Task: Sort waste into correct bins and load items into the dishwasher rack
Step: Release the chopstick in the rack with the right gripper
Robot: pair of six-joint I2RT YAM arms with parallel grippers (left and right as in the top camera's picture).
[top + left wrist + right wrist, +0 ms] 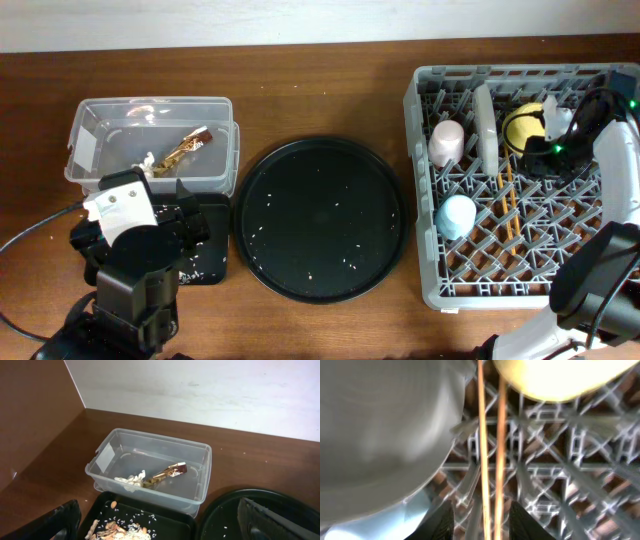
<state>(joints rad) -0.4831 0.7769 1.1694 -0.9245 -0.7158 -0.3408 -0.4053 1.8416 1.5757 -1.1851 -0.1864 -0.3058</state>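
The grey dishwasher rack (520, 290) holds a pink cup (446, 140), a blue cup (456, 215), an upright pale plate (486, 125), a yellow bowl (522, 125) and chopsticks (508, 205). In the right wrist view the two chopsticks (490, 460) lie on the lattice between the fingers of my right gripper (482, 525), which stands open with a gap on each side. My left gripper (167, 530) is wide open above the shallow black tray (200, 525) with food scraps (120, 531). The clear tub (197, 467) holds the gold wrapper (167, 473) and white tissue (131, 480).
A large round black tray (320, 220) with a few pale crumbs lies between the bins and the rack. My left arm (130, 260) covers much of the small black tray from above. A cable (35, 235) trails at the left. A white wall backs the table.
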